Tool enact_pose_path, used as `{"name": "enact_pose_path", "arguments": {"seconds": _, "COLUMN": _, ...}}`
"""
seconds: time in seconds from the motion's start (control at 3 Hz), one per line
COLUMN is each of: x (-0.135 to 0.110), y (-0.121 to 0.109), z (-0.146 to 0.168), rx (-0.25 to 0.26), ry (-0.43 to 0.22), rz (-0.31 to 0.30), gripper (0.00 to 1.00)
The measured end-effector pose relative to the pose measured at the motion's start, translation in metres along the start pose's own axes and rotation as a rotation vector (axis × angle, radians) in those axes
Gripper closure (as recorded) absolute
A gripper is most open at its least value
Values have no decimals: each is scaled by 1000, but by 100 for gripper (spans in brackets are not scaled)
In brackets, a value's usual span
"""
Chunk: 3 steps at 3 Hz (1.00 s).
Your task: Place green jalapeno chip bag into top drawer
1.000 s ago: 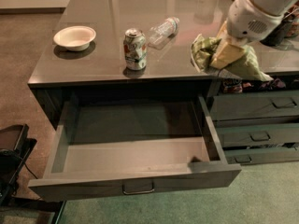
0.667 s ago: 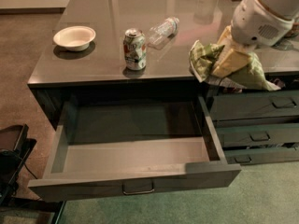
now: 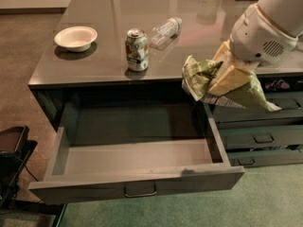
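Cream-coloured fingers of the gripper (image 3: 226,77) were pinched on the green jalapeno chip bag (image 3: 200,75). The bag hung in the air at the counter's (image 3: 118,13) front edge, over the right-hand side of the open top drawer (image 3: 137,157), not yet inside.

Judgement: the crumpled foil looked light, soft and slippery. It would sag and crush, so a pinch across a gathered fold near the middle suits it.

Count:
- one bag
- one soda can (image 3: 137,50), one clear plastic bottle (image 3: 166,30) and one white bowl (image 3: 75,38), all on the counter
- one wide drawer
- three narrower drawers (image 3: 262,137), stacked at right
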<state>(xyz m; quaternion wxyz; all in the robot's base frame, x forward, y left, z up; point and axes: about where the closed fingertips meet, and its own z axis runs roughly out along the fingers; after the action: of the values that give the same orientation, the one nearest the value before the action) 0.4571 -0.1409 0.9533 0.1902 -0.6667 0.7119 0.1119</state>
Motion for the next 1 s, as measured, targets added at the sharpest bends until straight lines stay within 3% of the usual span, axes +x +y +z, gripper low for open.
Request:
{"name": "enact_pose_path", "arguments": {"seconds": 0.33, "x": 6, "y": -1, "z": 11, "rx": -8, "ry": 31, "rz": 15, "gripper": 100}}
{"name": "enact_pose_path", "arguments": {"seconds": 0.67, "x": 11, "y": 2, "z": 58, "rx": -27, "ry": 33, "rz": -5, "gripper": 100}}
{"name": "enact_pose_path", "arguments": {"seconds": 1.0, "x": 7, "y": -4, "z": 138, "rx": -46, "ry": -3, "rz": -48, "gripper": 100}}
